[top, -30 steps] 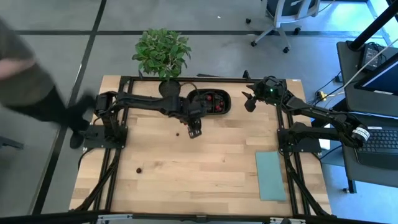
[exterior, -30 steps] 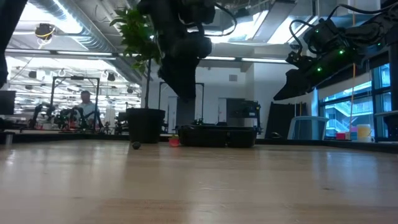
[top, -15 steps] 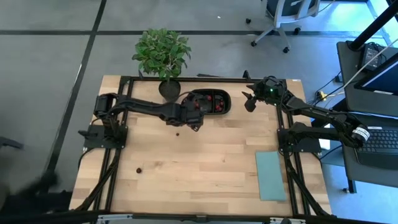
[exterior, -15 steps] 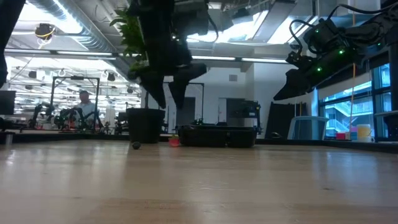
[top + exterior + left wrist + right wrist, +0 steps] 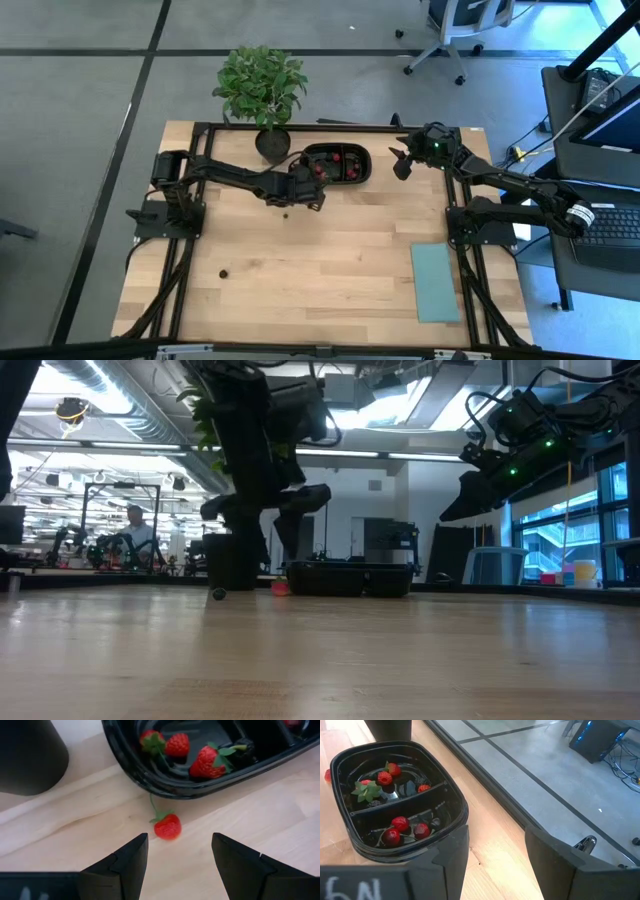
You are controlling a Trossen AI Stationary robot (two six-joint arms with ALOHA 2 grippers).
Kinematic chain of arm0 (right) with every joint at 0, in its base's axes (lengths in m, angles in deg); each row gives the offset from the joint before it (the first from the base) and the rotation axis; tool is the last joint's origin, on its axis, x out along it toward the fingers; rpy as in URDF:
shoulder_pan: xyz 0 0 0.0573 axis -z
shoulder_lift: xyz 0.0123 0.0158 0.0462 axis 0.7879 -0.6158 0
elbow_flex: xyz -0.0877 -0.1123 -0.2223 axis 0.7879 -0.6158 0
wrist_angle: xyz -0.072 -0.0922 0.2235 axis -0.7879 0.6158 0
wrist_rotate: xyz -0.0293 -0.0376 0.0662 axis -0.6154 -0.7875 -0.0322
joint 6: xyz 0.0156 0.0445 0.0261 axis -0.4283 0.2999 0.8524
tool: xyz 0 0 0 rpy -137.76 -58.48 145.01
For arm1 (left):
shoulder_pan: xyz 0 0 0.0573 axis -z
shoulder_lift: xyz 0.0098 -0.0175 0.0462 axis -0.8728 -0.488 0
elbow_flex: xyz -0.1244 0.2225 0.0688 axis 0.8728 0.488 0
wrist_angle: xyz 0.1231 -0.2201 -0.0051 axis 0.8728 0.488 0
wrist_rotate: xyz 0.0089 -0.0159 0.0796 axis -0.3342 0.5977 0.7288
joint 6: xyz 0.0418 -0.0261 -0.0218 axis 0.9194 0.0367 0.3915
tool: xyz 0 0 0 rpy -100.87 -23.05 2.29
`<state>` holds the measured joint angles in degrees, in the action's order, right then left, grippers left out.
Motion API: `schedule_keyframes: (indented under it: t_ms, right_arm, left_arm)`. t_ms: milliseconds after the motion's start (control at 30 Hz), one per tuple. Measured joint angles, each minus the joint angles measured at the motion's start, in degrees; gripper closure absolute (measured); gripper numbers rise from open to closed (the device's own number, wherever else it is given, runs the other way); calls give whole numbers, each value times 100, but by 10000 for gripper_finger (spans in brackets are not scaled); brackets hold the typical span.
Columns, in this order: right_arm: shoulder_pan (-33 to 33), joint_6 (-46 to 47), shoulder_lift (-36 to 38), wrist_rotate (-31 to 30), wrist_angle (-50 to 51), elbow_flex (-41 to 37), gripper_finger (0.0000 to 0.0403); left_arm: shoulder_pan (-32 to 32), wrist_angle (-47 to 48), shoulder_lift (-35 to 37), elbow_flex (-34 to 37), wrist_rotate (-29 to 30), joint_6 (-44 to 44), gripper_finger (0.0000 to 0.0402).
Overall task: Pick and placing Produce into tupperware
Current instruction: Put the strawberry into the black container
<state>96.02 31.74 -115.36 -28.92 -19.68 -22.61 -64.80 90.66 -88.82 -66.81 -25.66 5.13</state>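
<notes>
My left gripper (image 5: 178, 851), fingers wide, frames one strawberry (image 5: 167, 826) beside the black tray (image 5: 200, 787); right gripper (image 5: 496, 851) wide; no readable writing.

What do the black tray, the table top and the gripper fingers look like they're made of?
The tray looks like thin glossy black plastic: its rim and walls catch bright highlights. The table top looks like pale wood, with plank seams and grain showing and a dull sheen in the low view. The left gripper has matte dark fingers with crisp bevelled edges, probably moulded or printed plastic, though that is uncertain.
</notes>
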Motion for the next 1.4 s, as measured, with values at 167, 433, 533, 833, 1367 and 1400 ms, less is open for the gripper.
schedule_keyframes:
  t_ms: [167, 433, 533, 833, 1367, 1400]
  right_arm:
    - [0, 0, 0, 0, 3, 0, 207]
    - [0, 0, 0, -1, 4, 0, 207]
    - [-2, 0, 0, 0, 4, 0, 207]
    - [-2, 2, 0, 1, 4, 0, 207]
    - [-2, 0, 0, 1, 2, 0, 207]
    - [-2, 0, 0, 1, 2, 0, 207]
  left_arm:
    - [0, -445, 0, 256, 25, 2, 190]
    - [-1, -779, -175, 369, 471, 15, 190]
    - [-34, -801, -298, 386, 447, 18, 190]
    - [-213, -968, -781, 378, 383, 19, 190]
    - [-242, -1054, -815, 371, 323, 127, 198]
    - [-247, -1060, -815, 372, 304, 127, 202]
